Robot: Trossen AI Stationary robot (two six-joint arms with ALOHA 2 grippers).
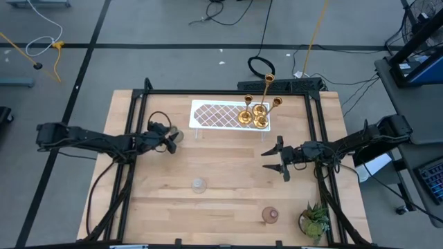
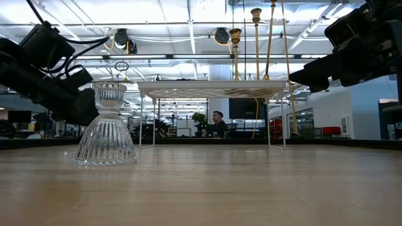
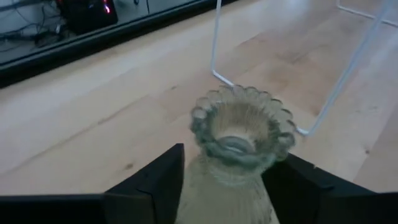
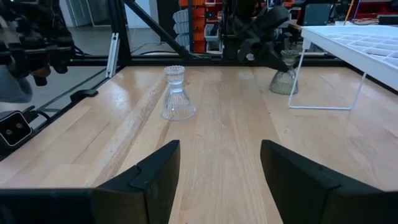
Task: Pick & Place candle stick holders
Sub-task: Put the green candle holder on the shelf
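A greenish glass candle stick holder (image 3: 241, 134) stands left of the white lattice tray (image 1: 214, 114); it also shows in the high view (image 1: 178, 135). My left gripper (image 1: 171, 138) is shut on it. Three gold holders (image 1: 255, 114) stand on the tray's right end. A clear glass holder (image 1: 199, 185) stands on its base mid-table, and it is large in the low view (image 2: 107, 125). A pinkish glass holder (image 1: 270, 215) stands near the front edge. My right gripper (image 1: 280, 158) hangs open and empty right of centre, above the table. My left gripper pinches the greenish holder's ribbed body (image 3: 214, 186) below its scalloped rim, one finger (image 3: 158, 180) on each side. The fingers come slanting down from the table's left. The holder is upright. In the right wrist view its base (image 4: 283, 90) seems to be on the table.
A small green potted plant (image 1: 315, 221) stands at the front right corner. The tray stands on thin white wire legs (image 3: 214, 43) close beside the held holder. Bare wood lies between the two grippers (image 4: 217, 118).
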